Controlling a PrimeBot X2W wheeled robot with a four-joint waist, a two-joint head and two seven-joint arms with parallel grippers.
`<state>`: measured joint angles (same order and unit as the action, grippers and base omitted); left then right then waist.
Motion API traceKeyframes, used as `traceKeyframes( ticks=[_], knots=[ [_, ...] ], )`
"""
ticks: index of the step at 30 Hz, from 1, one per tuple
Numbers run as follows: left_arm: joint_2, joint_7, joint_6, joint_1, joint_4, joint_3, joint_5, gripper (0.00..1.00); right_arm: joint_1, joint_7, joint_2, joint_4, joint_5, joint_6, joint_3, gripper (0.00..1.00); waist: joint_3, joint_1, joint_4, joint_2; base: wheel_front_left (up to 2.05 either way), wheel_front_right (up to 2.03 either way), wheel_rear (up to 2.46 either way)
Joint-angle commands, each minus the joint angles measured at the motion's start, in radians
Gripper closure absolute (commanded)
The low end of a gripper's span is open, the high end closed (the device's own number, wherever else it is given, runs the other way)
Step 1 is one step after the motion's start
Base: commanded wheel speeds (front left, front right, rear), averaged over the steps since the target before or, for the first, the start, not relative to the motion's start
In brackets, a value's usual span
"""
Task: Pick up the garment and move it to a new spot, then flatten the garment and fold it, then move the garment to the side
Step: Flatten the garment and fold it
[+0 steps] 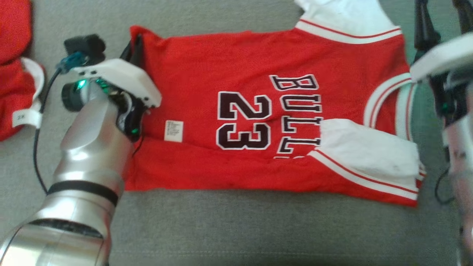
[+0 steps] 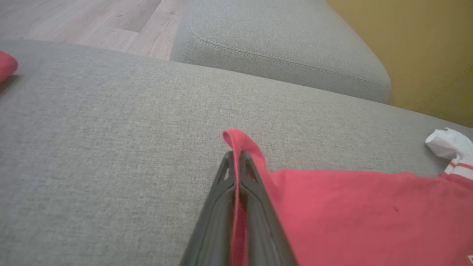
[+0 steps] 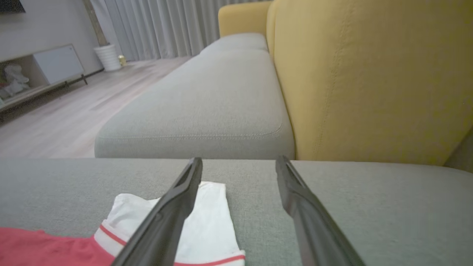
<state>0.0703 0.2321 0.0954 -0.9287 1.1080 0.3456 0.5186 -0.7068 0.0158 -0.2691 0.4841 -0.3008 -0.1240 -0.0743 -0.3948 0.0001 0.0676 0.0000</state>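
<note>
Left hand [image 2: 235,156] pinches the jersey [image 1: 207,66], stretched crosswise, collar end rightward

Silver forearm [image 1: 88,155], black band [image 1: 83,190], white wrist housing [image 1: 125,79], black cable [image 1: 38,122], dark fingers [image 2: 220,207].

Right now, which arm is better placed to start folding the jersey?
Left, probably. The left gripper is shut on the jersey at its hem corner, fabric pinched between its fingers. The right gripper is open near the white sleeve, gripping nothing.
</note>
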Motion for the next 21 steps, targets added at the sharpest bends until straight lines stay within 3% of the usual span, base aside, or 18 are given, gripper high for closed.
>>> traceKeyframes(
  ticks=[1,13,21],
  knots=[
    [0.015,0.016,0.008,-0.058,-0.028,-0.007,-0.008,1.0,-0.087,-0.017,-0.015,0.059,-0.001,-0.007,-0.044,0.0,-0.039,-0.0001,0.047,0.0,0.0,0.0,0.0],
    [-0.018,0.028,0.024,-0.108,-0.061,0.058,0.005,1.0,-0.414,-0.122,-0.018,0.51,0.03,-0.007,-0.137,0.0,-0.108,-0.0001,0.118,0.0,0.0,0.0,0.0],
    [-0.02,0.029,0.027,-0.105,-0.088,0.093,0.042,1.0,-0.52,-0.197,0.011,0.674,0.023,-0.007,-0.184,0.0,-0.129,-0.0001,0.124,0.0,0.0,0.0,0.0]
  ],
)
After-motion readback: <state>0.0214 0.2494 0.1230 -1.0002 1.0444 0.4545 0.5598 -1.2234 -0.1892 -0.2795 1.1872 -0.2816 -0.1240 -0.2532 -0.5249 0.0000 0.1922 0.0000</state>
